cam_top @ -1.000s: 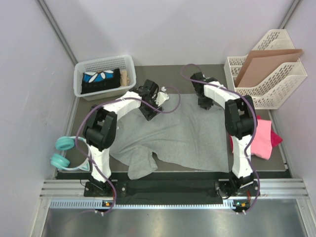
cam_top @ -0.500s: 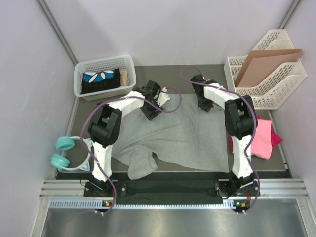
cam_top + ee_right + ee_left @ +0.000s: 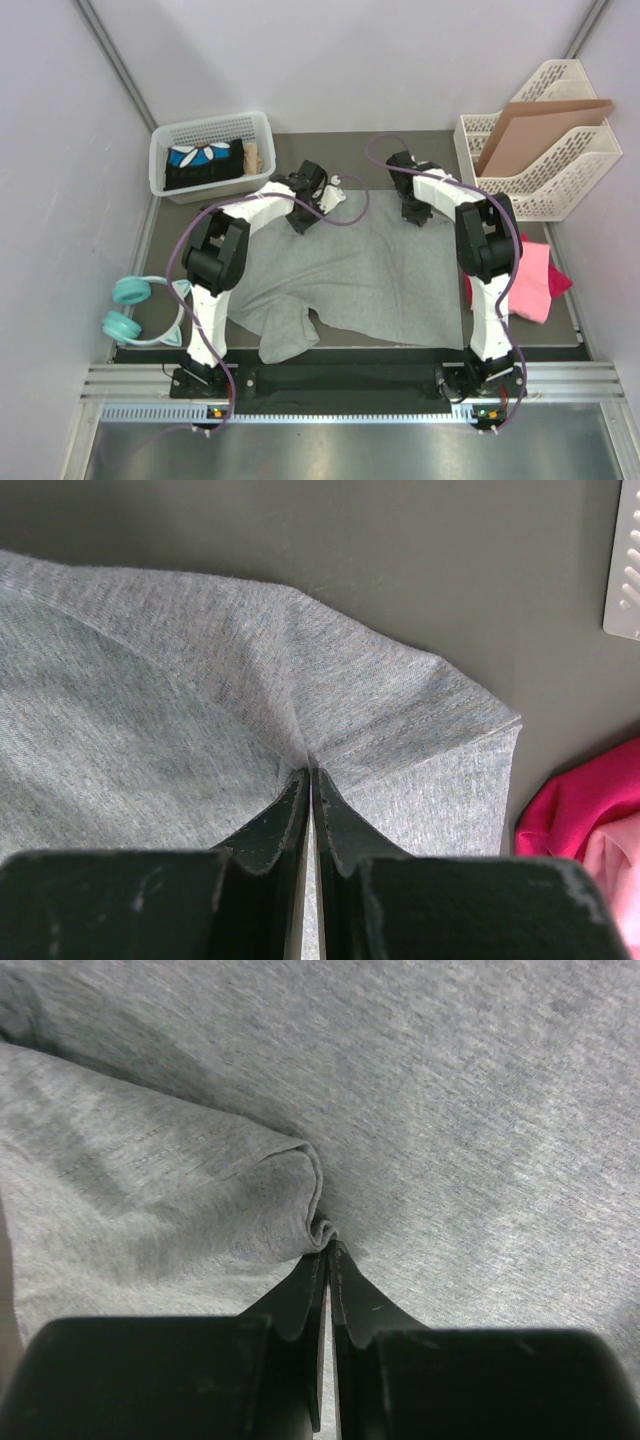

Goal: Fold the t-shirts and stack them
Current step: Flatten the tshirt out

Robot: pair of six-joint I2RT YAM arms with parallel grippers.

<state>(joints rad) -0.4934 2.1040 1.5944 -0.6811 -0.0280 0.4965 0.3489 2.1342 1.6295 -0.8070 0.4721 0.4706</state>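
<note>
A heather grey t-shirt (image 3: 365, 270) lies spread across the dark mat, one sleeve bunched at the front left. My left gripper (image 3: 300, 222) is at its far left corner, shut on a pinched fold of grey cloth (image 3: 318, 1222); the gripper (image 3: 329, 1250) has its jaws pressed together. My right gripper (image 3: 415, 215) is at the far right corner, shut on the grey cloth (image 3: 330, 715) near the stitched hem; its tips (image 3: 309, 775) meet on a small tuck. Pink and magenta t-shirts (image 3: 535, 280) lie in a heap at the right edge, also in the right wrist view (image 3: 590, 815).
A white basket (image 3: 212, 155) with dark items stands at the back left. A white file rack (image 3: 545, 160) holding a brown cardboard sheet (image 3: 535, 125) stands at the back right. Teal headphones (image 3: 130, 310) lie at the left edge.
My left gripper has shifted slightly toward the far edge of the grey t-shirt and closed on its cloth. The right gripper has stayed shut at its corner.
</note>
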